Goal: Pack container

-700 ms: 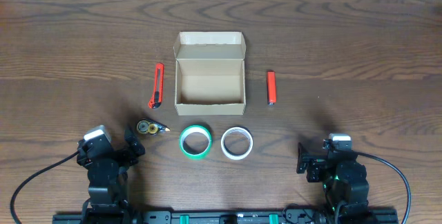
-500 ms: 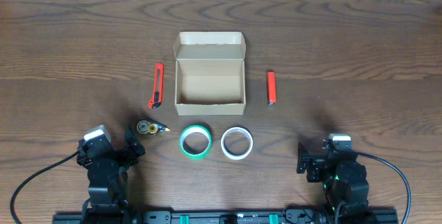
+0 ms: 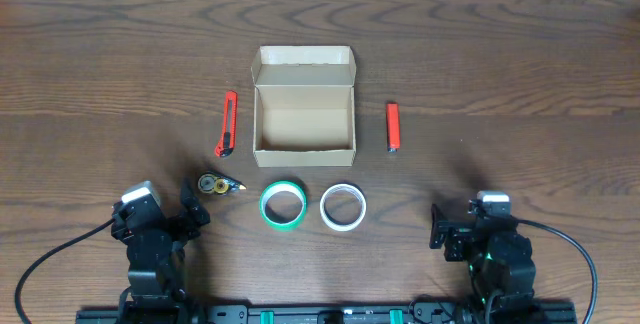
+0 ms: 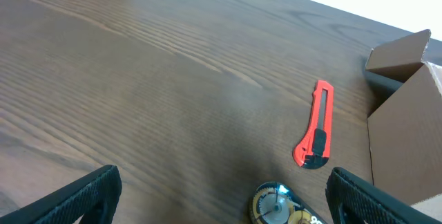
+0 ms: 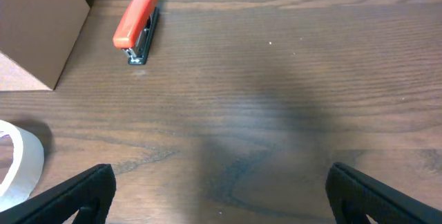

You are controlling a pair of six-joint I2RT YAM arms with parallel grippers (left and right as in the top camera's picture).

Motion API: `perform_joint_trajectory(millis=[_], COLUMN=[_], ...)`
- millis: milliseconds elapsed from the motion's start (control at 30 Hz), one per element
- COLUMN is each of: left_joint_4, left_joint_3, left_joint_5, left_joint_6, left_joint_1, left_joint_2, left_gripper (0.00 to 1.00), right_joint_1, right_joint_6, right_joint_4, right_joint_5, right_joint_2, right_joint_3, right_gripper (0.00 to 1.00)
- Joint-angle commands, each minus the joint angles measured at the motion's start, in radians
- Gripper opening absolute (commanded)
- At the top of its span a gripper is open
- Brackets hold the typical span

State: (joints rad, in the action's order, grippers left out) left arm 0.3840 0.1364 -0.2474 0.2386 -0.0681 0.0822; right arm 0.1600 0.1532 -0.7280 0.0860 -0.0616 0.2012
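Left fingers [image 4: 83, 198] and right fingers [image 5: 76, 198] spread wide, arms folded low over table [image 3: 500, 44].

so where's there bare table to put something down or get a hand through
Widest bare table is left of the box cutter and right of the stapler, plus the strip behind the box. Crowded: in front of the box, where the green tape roll, white tape roll and small dispenser sit close together.

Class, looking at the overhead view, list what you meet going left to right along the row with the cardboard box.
red utility knife → cardboard box → red stapler
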Motion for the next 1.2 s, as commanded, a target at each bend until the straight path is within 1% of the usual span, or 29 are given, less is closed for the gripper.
perform_joint_trajectory(millis=[0,133,333,467,633,767,900,1167], left_joint_4=[0.0,0.0,0.0,0.0,0.0,0.0,0.0,0.0], left_joint_3=[-0.023,-0.023,-0.023,-0.023,-0.023,-0.023,-0.023,-0.023], left_joint_5=[-0.022,-0.022,-0.022,-0.022,-0.022,-0.022,-0.022,-0.022], left_joint_6=[-0.007,-0.006,-0.007,-0.007,-0.006,-0.007,-0.006,-0.007], left_joint_1=[0.0,0.0,0.0,0.0,0.0,0.0,0.0,0.0], left_joint_2=[-0.008,-0.008,-0.008,-0.008,-0.008,-0.008,-0.008,-0.008], left_gripper=[0.95,0.96,0.95,0.95,0.95,0.96,0.96,0.96], right_joint_1=[-0.008,-0.008,-0.008,0.019,0.069,0.1,0.117,0.125], right_joint_6=[0.003,0.003,0.009,0.06,0.152,0.223,0.293,0.295], right_joint_4=[0.024,0.029,0.022,-0.034,-0.085,-0.087,-0.082,0.007], right_joint_5=[0.003,-0.016,-0.094,-0.095,-0.055,-0.03,-0.007,-0.049], right_joint_2=[-0.107,-0.329,-0.718,-0.971,-1.248,-1.431,-1.558,-1.719], right_joint_3=[0.122,0.312,0.62,0.818,1.001,1.078,1.094,1.094], right_gripper=[0.99,0.99,0.99,0.99,0.99,0.99,0.99,0.99])
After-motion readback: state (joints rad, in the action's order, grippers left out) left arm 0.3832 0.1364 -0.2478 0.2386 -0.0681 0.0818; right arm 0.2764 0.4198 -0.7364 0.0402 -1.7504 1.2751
